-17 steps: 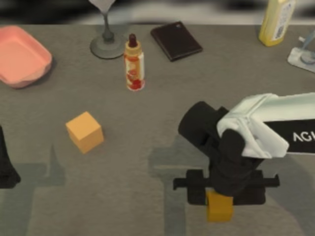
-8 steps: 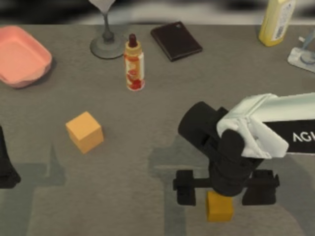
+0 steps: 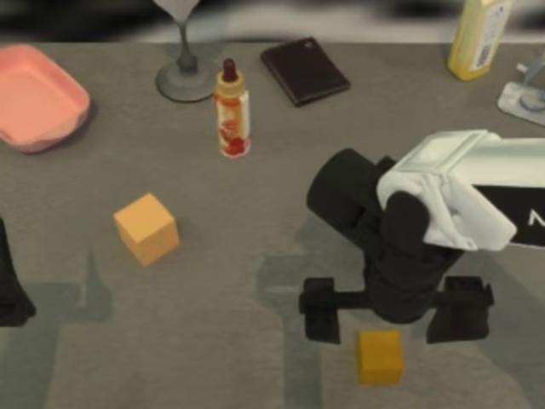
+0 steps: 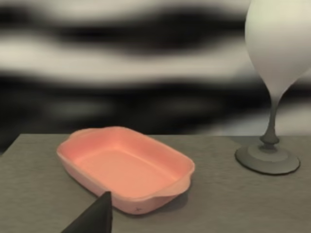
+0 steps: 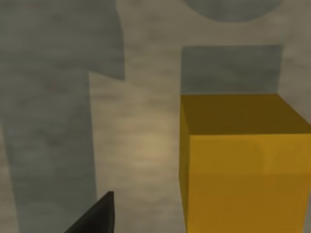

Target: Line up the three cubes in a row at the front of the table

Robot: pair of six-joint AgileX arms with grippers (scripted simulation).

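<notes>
The small mustard-yellow cube (image 3: 380, 356) rests on the table (image 3: 255, 341) near its front edge, right of centre. My right gripper (image 3: 390, 310) hangs open just behind and above it, its fingers spread wider than the cube and apart from it. The right wrist view shows the same cube (image 5: 243, 165) free on the table, with one dark fingertip (image 5: 99, 216) off to its side. The light-orange cube (image 3: 146, 228) sits left of centre, turned at an angle. My left arm (image 3: 10, 294) is parked at the left edge, and one of its fingertips (image 4: 98, 216) shows in the left wrist view.
A pink tray (image 3: 34, 95) lies at the back left. Along the back stand a stemmed glass (image 3: 183, 77), a red-and-white bottle (image 3: 231, 115), a dark wallet (image 3: 304, 71) and a yellow bottle (image 3: 479, 36). A pale object (image 3: 524, 98) sits at the right edge.
My right gripper opened and let go of the mustard cube, then drew up and back from it. The cube stays on the table near the front edge. The left arm has not moved.
</notes>
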